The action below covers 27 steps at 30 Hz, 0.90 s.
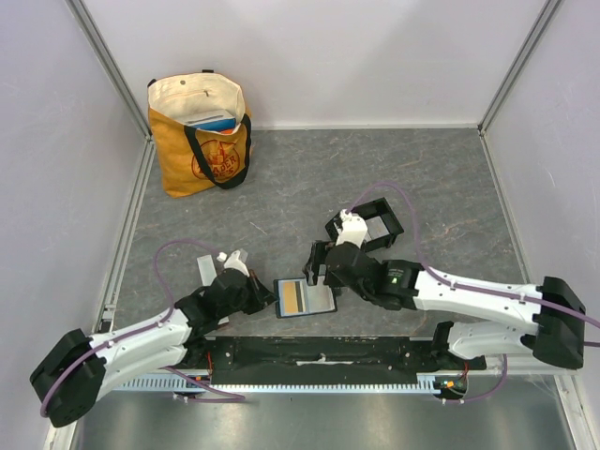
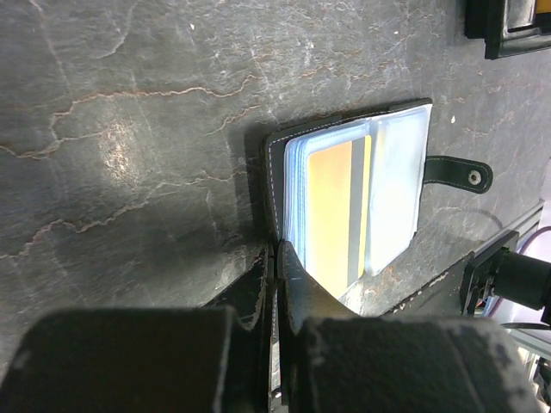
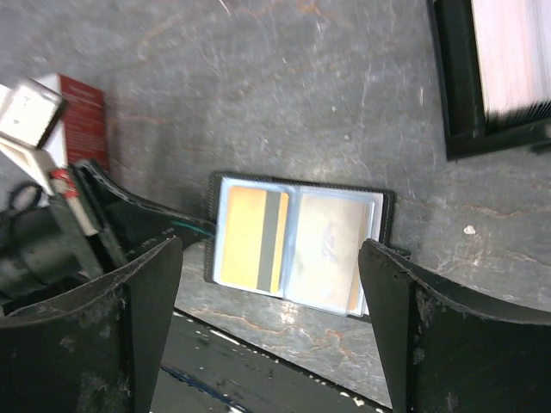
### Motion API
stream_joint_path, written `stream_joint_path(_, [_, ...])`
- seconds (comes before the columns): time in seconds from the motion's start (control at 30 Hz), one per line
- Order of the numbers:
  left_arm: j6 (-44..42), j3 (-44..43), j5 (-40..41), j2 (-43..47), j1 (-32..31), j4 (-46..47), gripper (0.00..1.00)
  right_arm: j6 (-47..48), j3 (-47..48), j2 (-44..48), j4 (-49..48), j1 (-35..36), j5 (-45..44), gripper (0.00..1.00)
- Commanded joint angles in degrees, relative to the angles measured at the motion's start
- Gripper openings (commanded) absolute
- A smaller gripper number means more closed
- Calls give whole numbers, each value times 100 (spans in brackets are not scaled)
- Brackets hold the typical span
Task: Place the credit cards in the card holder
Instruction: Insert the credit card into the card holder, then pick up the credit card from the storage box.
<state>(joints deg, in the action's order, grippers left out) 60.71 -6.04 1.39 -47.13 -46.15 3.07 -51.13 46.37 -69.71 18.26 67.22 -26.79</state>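
lying open on the grey table [image 1: 309,178] nearest the arm bases, a black folding wallet [image 2: 396,185] keeps an orange-gold card [image 2: 331,211] with a dark stripe in one clear sleeve and a pale card [image 3: 323,249] in the sleeve beside it. beyond it sits a black low-walled tray with something pale inside, too blurred to name. farthest back stands a tote bag [image 1: 202,150], blue and white showing in its mouth. the left gripper [image 2: 277,258] is clenched, its tips touching the wallet's edge. the right gripper [image 3: 269,258] hangs over the wallet, fingers spread wide, grasping nothing.
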Motion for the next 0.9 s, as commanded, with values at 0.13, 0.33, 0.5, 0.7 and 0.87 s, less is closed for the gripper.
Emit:
stream_joint_path(0.13, [81, 59, 222, 345, -17, -272, 2, 648, 821, 590, 1214, -472, -757, 93])
stream_joint_path(0.33, [-6, -54, 239, 688, -17, -429, 2, 1263, 1057, 837, 1241, -1710, -295, 96])
stream_joint_path(0.5, [-59, -186, 239, 495, -17, -386, 2, 1869, 1234, 670, 1206, -2616, 480, 96])
stream_joint_path(0.7, [46, -117, 178, 310, -17, -333, 2, 2327, 1182, 257, 1023, -3495, 1657, 95])
stream_joint_path(0.87, [152, -55, 186, 328, -25, -123, 2, 2608, 1199, -427, 574, -4041, 2660, 94])
